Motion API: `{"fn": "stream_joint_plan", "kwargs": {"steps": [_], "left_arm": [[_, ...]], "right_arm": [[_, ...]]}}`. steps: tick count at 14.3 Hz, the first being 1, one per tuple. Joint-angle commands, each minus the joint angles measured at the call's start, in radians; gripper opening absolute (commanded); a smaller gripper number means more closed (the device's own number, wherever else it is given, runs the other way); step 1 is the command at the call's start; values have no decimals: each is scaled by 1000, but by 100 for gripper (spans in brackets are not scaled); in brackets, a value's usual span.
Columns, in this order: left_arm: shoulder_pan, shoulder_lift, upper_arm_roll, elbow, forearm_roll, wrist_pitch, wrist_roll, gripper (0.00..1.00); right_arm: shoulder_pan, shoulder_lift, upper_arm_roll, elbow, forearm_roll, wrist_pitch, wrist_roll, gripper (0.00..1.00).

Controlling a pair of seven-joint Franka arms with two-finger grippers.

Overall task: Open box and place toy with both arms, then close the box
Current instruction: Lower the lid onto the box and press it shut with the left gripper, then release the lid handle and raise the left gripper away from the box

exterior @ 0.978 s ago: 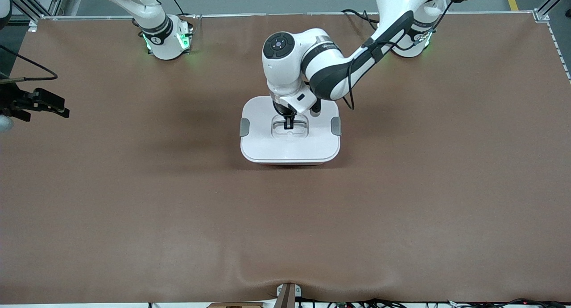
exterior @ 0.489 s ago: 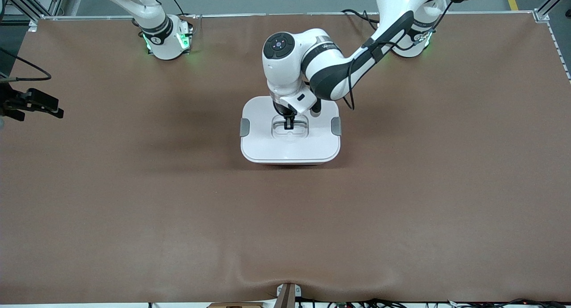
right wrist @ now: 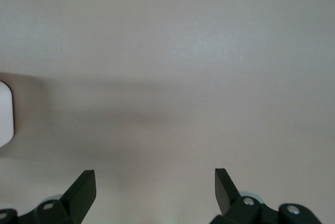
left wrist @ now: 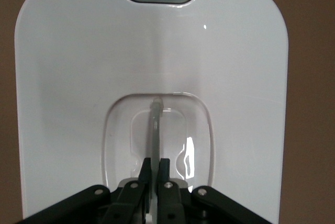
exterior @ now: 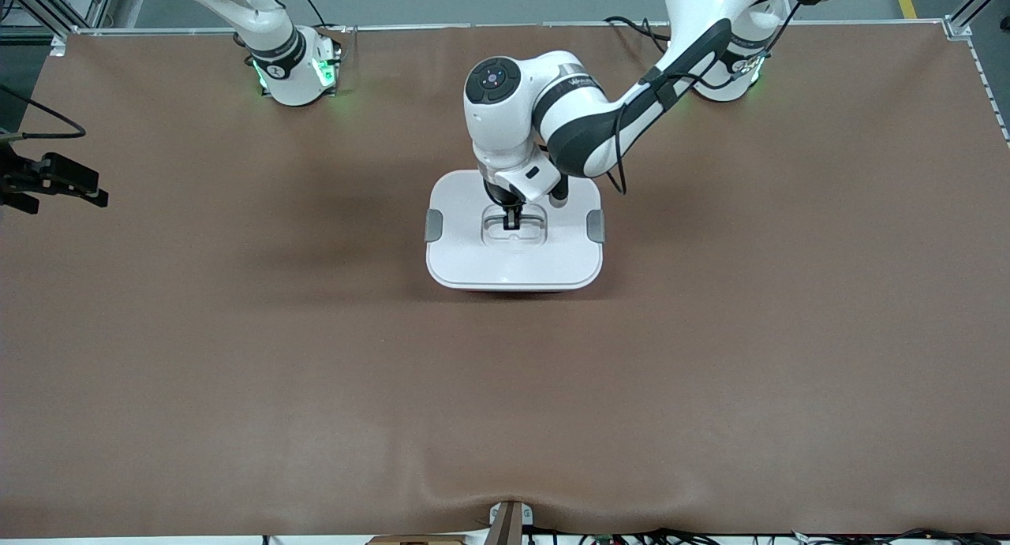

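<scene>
The box (exterior: 513, 253) stands mid-table with its white lid (left wrist: 78, 77) on and a grey clip (exterior: 433, 225) at each end. My left gripper (exterior: 511, 223) reaches down into the lid's recess. It is shut on the thin grey handle (left wrist: 155, 122), which runs between its fingertips (left wrist: 155, 162). My right gripper (exterior: 93, 192) hangs over the table's edge at the right arm's end, well away from the box. It is open with nothing between its fingers (right wrist: 155, 177). The toy is out of view.
Both arm bases (exterior: 296, 68) stand along the table's edge farthest from the front camera. A small bracket (exterior: 509, 517) sits at the edge nearest that camera. Bare brown mat (exterior: 505, 387) surrounds the box.
My right gripper has drifted a little farther out toward the right arm's end of the table. The left gripper and the box have not moved.
</scene>
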Motion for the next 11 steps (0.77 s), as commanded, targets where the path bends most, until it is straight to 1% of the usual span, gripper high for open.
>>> {"fn": "stream_joint_plan", "kwargs": {"steps": [1,2,3,4,5,7,9,11], "left_arm": [[14,-15,0,-23,30,-7,-12,0],[15,-15,0,-20,30,-7,-10,3],[18,-15,-1,-17,30,-9,-1,37],[18,-16,0,-12,30,-9,5,83],[20,-27,0,-7,30,-9,31,100],[52,-64,-1,3,16,-11,124,100],[98,-88,-9,35,10,-46,213,100],[133,-116,-15,49,-1,-81,363,100]], "right_arm": [[-17,-18,12,-4,6,-4,-26,100],[-17,-17,12,-4,6,-1,-26,100],[-17,-17,12,-4,6,1,-26,100],[-17,-17,12,-4,6,-1,-26,100],[-17,-17,12,-3,6,-2,-26,100],[-17,-17,12,-3,6,-4,-26,100],[-19,-18,10,-3,6,-8,-26,100],[-22,-18,9,-3,6,-10,-29,100]]}}
